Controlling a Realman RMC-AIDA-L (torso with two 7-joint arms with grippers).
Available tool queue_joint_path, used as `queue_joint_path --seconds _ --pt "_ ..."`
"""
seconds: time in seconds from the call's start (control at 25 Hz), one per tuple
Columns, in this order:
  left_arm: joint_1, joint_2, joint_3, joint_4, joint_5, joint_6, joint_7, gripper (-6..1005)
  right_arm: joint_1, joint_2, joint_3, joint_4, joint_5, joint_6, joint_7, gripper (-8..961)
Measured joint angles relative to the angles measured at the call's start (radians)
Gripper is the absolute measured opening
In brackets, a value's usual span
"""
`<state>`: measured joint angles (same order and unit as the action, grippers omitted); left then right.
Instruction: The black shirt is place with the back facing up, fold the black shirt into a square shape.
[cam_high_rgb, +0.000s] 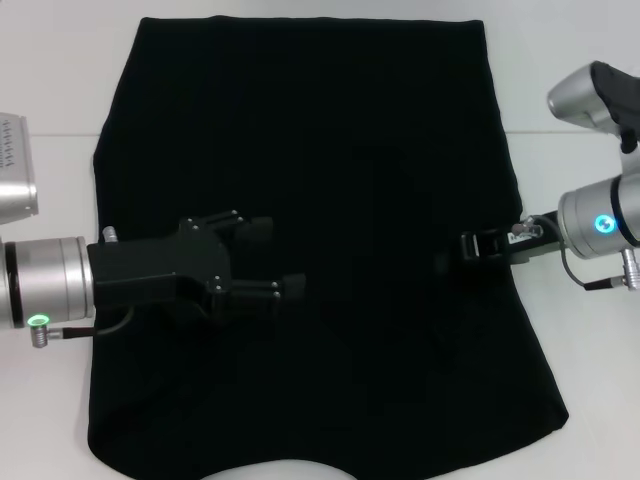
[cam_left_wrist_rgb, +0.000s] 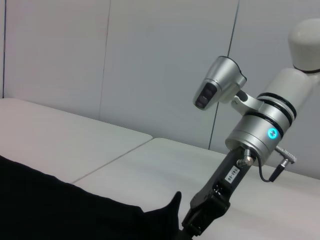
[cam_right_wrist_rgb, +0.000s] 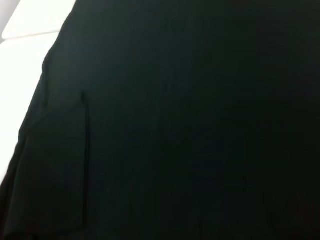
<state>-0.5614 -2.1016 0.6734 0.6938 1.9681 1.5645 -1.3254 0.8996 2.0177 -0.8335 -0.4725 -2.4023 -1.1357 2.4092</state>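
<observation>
The large plain matte black cloth shirt lies spread flat on the white table, filling most of the head view from the far edge to the near one. Its far hem runs straight across, its sides flare outward toward the near corners, and a shallow curved cut shows in the middle of the near edge. The surface is mostly smooth. In the right wrist view the shirt covers nearly the whole picture, with a faint lengthwise crease near one side and a strip of white table beyond its edge.

The left gripper, black and hard on a silver wrist with a green light, reaches in from the robot's left over the shirt's left-middle part, its two fingers apart with a clear gap between them.

The right gripper comes in from the robot's right at the shirt's right edge, about mid-length. In the left wrist view the right gripper sits at the cloth's edge, where a small peak of black fabric rises just beside it. I cannot tell whether its fingers are apart or together.
</observation>
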Motion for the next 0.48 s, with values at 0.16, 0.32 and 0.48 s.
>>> queue_joint_path --seconds 0.16,0.32,0.48 --pt "0.000 -0.001 0.000 0.000 0.000 0.000 -0.003 936 0.017 0.004 -0.050 -0.025 0.000 0.001 0.003 0" --pt "0.000 -0.002 -0.002 0.000 0.000 -0.002 -0.003 936 0.048 0.004 -0.115 -0.029 -0.001 0.002 0.003 0" --pt "0.000 -0.003 -0.002 -0.004 0.000 -0.002 -0.005 936 0.067 0.005 -0.164 -0.029 -0.001 0.004 0.004 6"
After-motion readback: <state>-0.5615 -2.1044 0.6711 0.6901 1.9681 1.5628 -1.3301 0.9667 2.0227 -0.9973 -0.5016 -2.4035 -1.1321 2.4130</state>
